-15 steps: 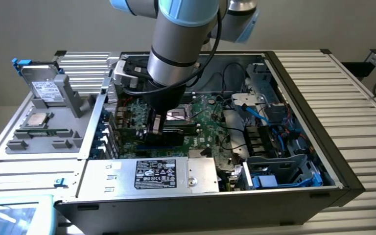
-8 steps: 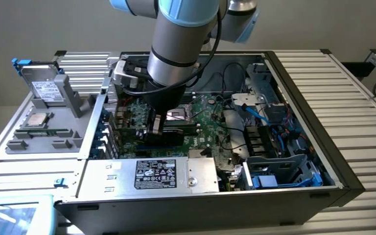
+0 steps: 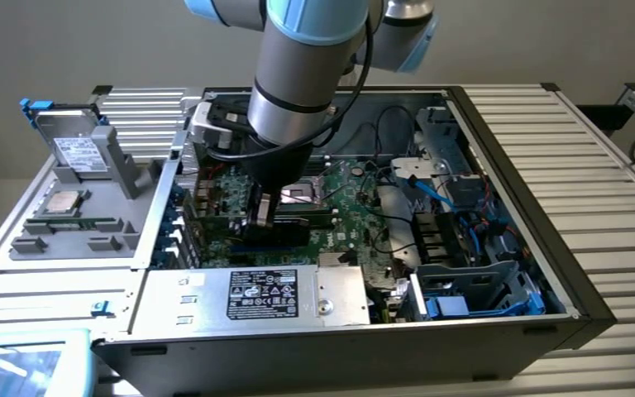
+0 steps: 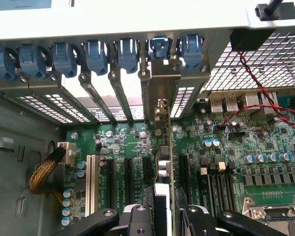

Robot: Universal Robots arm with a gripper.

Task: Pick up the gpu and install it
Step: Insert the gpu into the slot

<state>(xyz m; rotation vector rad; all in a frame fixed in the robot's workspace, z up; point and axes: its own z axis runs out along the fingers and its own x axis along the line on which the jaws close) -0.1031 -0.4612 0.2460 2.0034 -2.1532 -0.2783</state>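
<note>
The gpu [image 4: 163, 164] shows edge-on in the wrist view, standing upright on the green motherboard [image 4: 123, 147]. Its metal bracket [image 4: 161, 86] rests against the case's rear slot wall, under a blue latch [image 4: 159, 46]. My gripper [image 4: 161, 211] is shut on the card's near end, one black finger [image 4: 143, 204] on each side of it. In the exterior view my gripper [image 3: 262, 213] reaches down into the open computer case [image 3: 516, 207] over the motherboard's expansion slots. There the gripper body only partly covers the card.
A silver power supply with a black label [image 3: 262, 294] fills the case's near side. The CPU socket [image 3: 298, 194] and blue cables [image 3: 441, 198] lie toward the exterior view's right. A grey tray [image 3: 64, 240] with parts stands outside the case at the left. Red-black wires [image 4: 255, 105] run near the rear ports.
</note>
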